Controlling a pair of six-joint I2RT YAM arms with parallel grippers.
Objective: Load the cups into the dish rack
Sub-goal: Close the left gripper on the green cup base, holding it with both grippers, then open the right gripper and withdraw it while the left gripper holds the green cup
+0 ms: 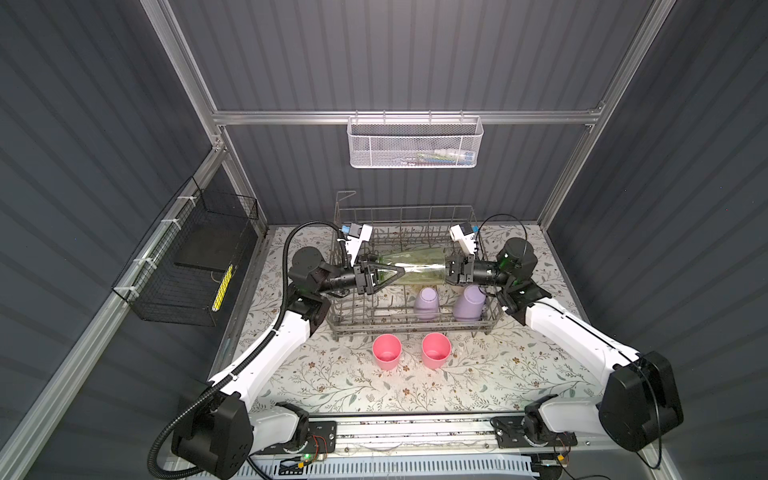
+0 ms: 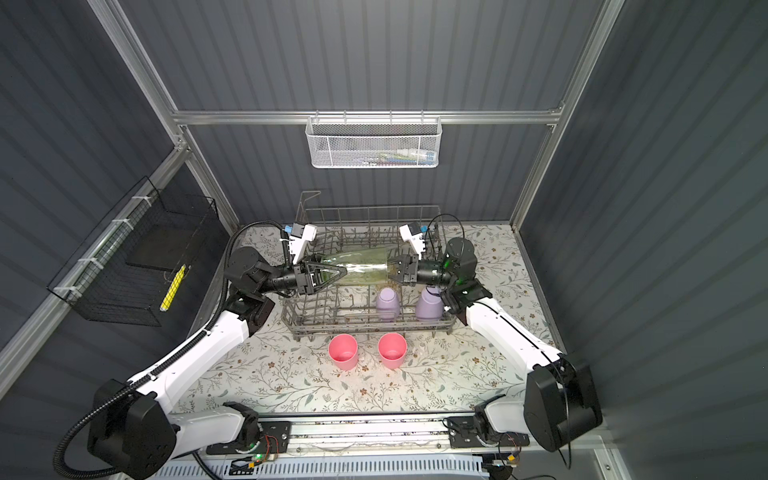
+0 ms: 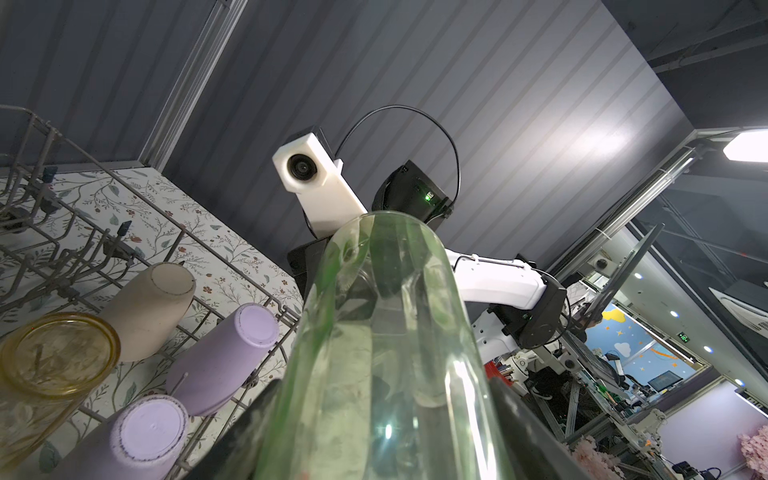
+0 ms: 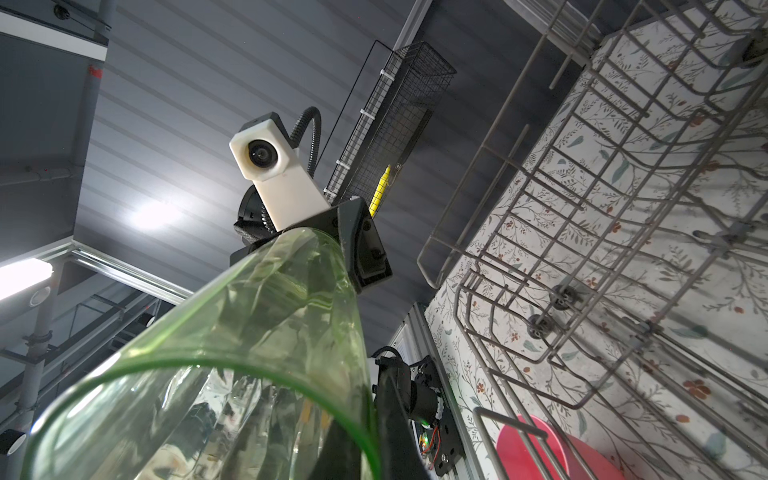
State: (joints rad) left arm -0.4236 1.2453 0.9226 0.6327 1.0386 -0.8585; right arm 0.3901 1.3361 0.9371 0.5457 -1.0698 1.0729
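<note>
I count two lilac cups [image 1: 427,303], two pink cups [image 1: 387,351], one beige cup [image 3: 149,309], one clear yellow cup [image 3: 58,353], one clear green cup [image 1: 419,266] and one dish rack [image 1: 365,328].

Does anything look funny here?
Yes: the clear green cup lies sideways in the air over the dish rack, between the left gripper and the right gripper, while the lilac cups stand upside down inside it.

Enclosure well lit. The floral table mat [image 1: 457,386] is brightly lit from overhead in both top views. In the wrist views a ceiling lamp [image 3: 746,146] is blown out and throws glare on the wall panels [image 3: 598,141]. The clear green cup [image 4: 249,332], close to the lens, appears soft. Straight lines bow at the edges.
</note>
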